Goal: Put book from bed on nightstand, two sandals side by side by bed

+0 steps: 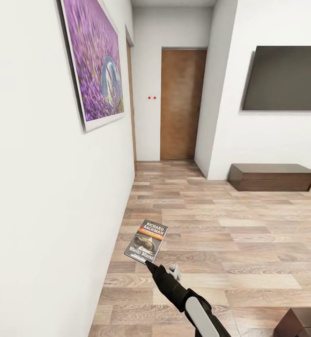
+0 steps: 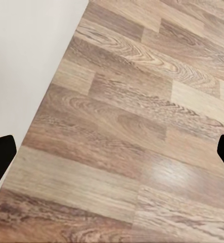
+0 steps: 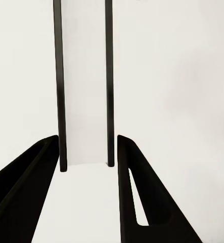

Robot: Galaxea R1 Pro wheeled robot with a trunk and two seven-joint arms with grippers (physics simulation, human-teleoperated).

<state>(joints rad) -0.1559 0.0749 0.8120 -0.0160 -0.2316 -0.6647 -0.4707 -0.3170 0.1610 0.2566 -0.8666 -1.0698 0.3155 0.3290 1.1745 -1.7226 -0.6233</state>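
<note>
1. Book (image 1: 146, 240) sits pinched at its lower edge in our right end effector (image 1: 149, 264), held cover-up above the wood-plank floor (image 1: 230, 234), close to the white wall (image 1: 43, 210).
2. Right wrist view shows that end effector's fingers (image 3: 137, 202) narrowed on the thin book (image 3: 84, 91), seen edge-on.
3. Our left end effector (image 2: 112, 152) hangs wide open over bare floor, holding nothing.
4. We judge we are mid-carry, the book lifted and in transit.
5. Ahead we see a door (image 1: 181, 103), a wall screen (image 1: 286, 77) and a long low bench (image 1: 270, 177).
6. Next we need to turn and find a nightstand.
</note>
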